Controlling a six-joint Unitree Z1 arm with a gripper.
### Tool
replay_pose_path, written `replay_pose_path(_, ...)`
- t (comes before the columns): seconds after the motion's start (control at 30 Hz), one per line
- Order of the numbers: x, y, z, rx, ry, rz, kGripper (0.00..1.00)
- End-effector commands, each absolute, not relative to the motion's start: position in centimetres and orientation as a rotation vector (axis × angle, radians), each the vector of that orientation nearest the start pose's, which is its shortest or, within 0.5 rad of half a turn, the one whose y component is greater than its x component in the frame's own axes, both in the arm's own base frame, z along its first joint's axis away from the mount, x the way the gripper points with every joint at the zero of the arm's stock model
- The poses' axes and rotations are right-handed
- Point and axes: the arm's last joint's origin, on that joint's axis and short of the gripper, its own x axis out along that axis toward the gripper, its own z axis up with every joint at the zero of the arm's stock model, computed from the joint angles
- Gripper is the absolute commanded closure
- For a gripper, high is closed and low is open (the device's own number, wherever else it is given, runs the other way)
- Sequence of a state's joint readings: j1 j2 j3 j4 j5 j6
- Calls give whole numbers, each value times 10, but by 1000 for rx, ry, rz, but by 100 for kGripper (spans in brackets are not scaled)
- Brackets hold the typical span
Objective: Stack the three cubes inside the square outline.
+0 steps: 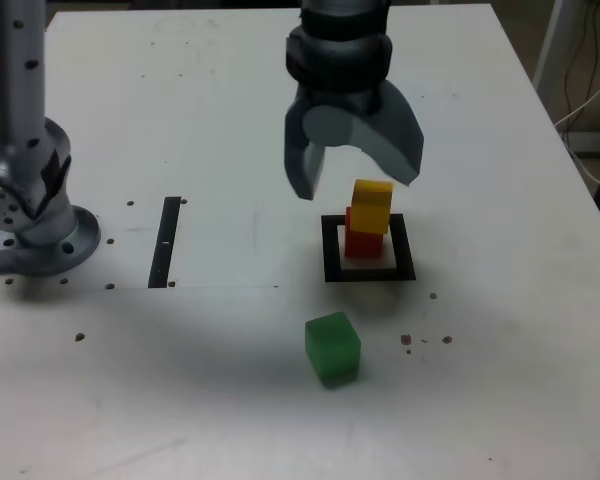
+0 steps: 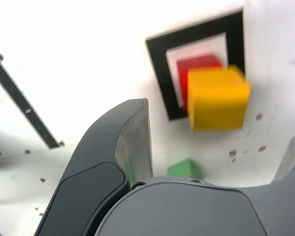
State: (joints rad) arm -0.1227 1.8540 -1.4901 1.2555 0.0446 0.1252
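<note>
We see the end effector (image 1: 355, 168) hanging above the stack with its jaws spread wide and nothing between them; released. In the exterior view one finger (image 1: 302, 160) sits to the left of the stack top and the other to its right and a little behind, neither touching a cube. The yellow cube (image 1: 372, 205) sits on the red cube (image 1: 363, 237), shifted slightly toward the exterior view's right, so the two are not flush. The red cube rests on the white centre of the square outline (image 1: 331, 250), on the white bench (image 1: 500, 380). The green cube (image 1: 332, 347) stands alone on the bench, in front of the outline and apart from it, nearer the camera. A thin black strip (image 1: 166, 242) lies well to the exterior view's left of the outline, near the arm base (image 1: 35, 225). The wrist view gives us the yellow cube (image 2: 217, 97) blurred over the red cube (image 2: 196, 69), and a green corner (image 2: 184, 168) peeking past the end effector body.
</note>
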Motion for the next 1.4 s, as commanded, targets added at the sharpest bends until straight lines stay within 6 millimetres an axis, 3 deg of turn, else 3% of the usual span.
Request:
replay_pose_path(0.0,308,-46,300,244,1607,-171,0)
replay_pose_path(0.53,302,-119,290,326,1617,-282,0)
replay_pose_path(0.87,306,-138,269,433,1642,-354,0)
replay_pose_path(1.37,289,-158,254,794,1525,-617,0)
